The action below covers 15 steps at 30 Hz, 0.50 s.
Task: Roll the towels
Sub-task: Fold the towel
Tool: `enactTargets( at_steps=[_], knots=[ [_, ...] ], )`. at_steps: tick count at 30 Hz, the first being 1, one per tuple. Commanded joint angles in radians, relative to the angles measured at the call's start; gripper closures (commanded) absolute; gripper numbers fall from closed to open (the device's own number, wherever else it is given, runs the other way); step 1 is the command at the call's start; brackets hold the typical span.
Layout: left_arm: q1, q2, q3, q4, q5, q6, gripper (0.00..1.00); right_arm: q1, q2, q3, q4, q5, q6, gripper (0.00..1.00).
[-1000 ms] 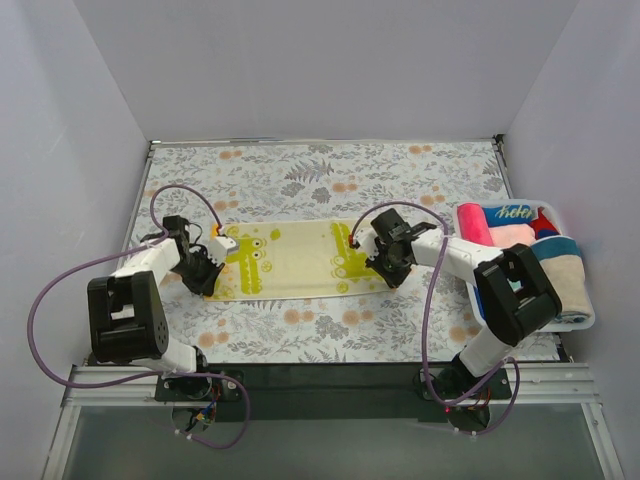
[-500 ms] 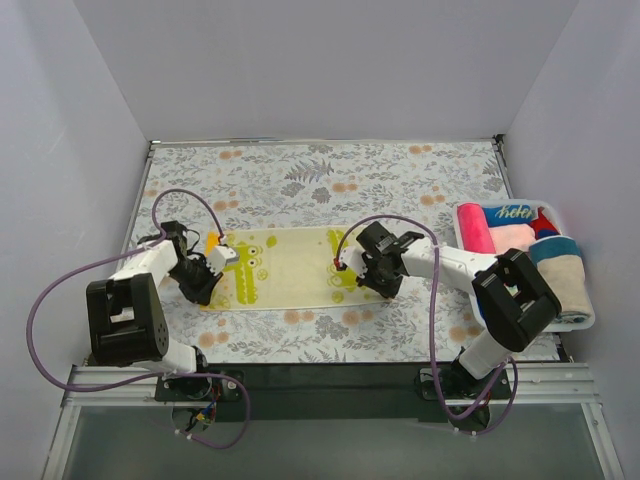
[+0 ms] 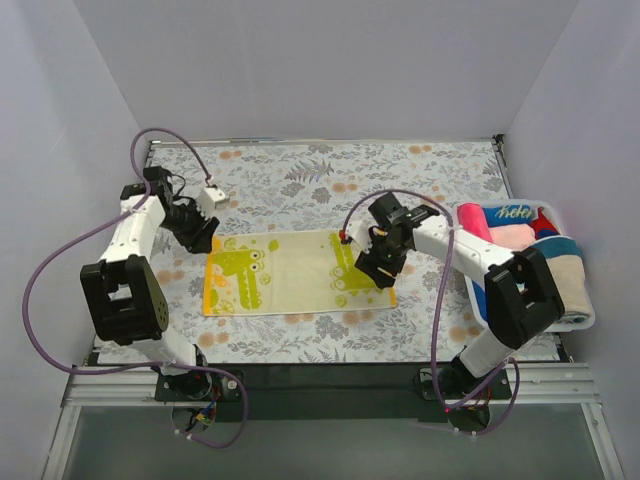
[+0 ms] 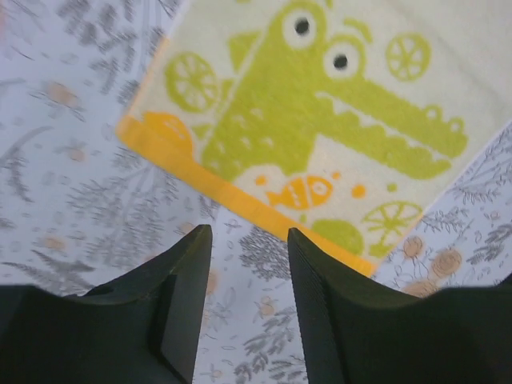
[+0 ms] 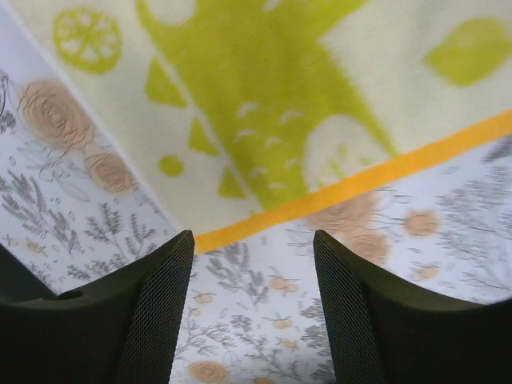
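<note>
Both sets of jaws are spread, nothing in them. Left jaws hover over bare floral cloth [image 3: 320, 175] just off the orange-trimmed short edge of the yellow crocodile towel [image 3: 298, 272]. Right jaws sit the same way off the opposite short edge, with a wider gap. Neither touches the towel as far as I can tell.

Towel lies flat and fully open mid-frame in the top view, long axis left-right, on the cloth-covered bench. No roll started, so I'd call the lay-flat step done and rolling not yet begun. Next move, probably: pinch or tuck one short edge, then roll tight toward the other end. That needs the jaws at cloth level, catching towel only, not the cover underneath.

Around it: white basket [image 3: 588, 318] at the right edge, holding a pink roll [image 3: 476, 228], a blue printed towel [image 3: 515, 212] and a beige towel [image 3: 560, 275] draped over its near end. All well apart from the work. Only nuisance is the right arm's purple cable [image 3: 430, 310], hanging near the towel's right end.
</note>
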Motion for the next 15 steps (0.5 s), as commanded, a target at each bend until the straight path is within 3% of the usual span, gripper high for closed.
enactTargets(
  at_steps=[1,4,8,11,15],
  knots=[
    [0.005,0.035,0.144,-0.025,0.139,-0.040,0.59,-0.087,-0.036,0.130,0.005,-0.071,-0.051,0.43],
    [0.007,0.095,0.220,0.044,0.142,-0.111,0.58,-0.155,0.034,0.274,0.022,-0.050,-0.027,0.46],
    [0.007,0.150,0.231,0.160,0.115,-0.194,0.64,-0.243,0.241,0.489,0.010,-0.041,0.095,0.62],
    [0.007,0.185,0.238,0.222,0.105,-0.238,0.67,-0.273,0.346,0.624,0.000,-0.045,0.142,0.65],
    [0.005,0.224,0.241,0.246,0.087,-0.254,0.67,-0.275,0.421,0.666,0.000,-0.015,0.137,0.66]
  ],
)
